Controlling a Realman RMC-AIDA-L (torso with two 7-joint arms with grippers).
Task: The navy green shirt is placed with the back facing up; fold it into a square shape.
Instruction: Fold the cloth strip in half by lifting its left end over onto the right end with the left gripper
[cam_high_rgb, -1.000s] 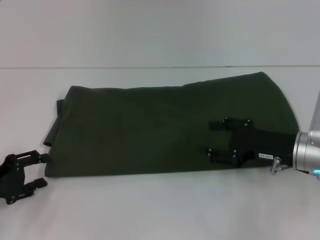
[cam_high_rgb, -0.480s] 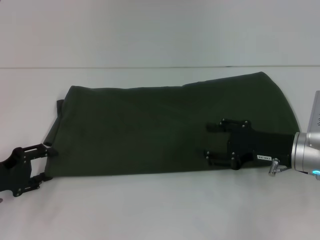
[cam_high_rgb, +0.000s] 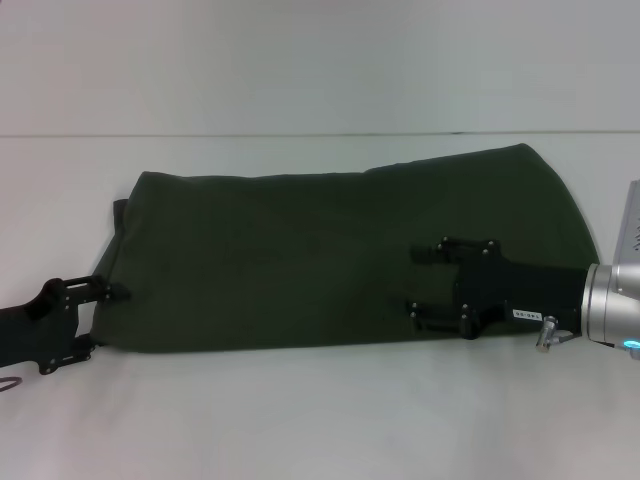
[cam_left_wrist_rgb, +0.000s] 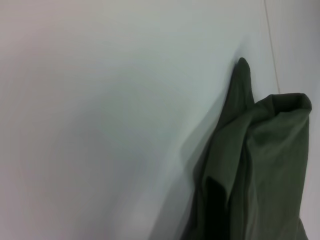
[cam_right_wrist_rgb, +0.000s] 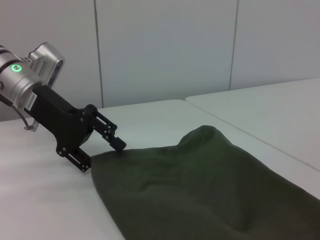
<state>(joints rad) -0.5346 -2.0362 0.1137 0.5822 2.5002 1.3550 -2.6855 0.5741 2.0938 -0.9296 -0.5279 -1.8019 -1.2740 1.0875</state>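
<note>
On the white table (cam_high_rgb: 320, 420) the navy green shirt (cam_high_rgb: 300, 260) lies as a long band; the left gripper (cam_high_rgb: 98, 318), jaws apart, straddles its left edge; the right gripper (cam_high_rgb: 420, 280), also apart, rests above the cloth; next, I judge, the left must pinch and carry that end across.

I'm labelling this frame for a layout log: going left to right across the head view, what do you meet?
Left tool, black, open at the cloth's left edge → large dark olive-green soft-fabric shirt lying flat on the white table → right tool, black, open over the shirt's right part.
</note>
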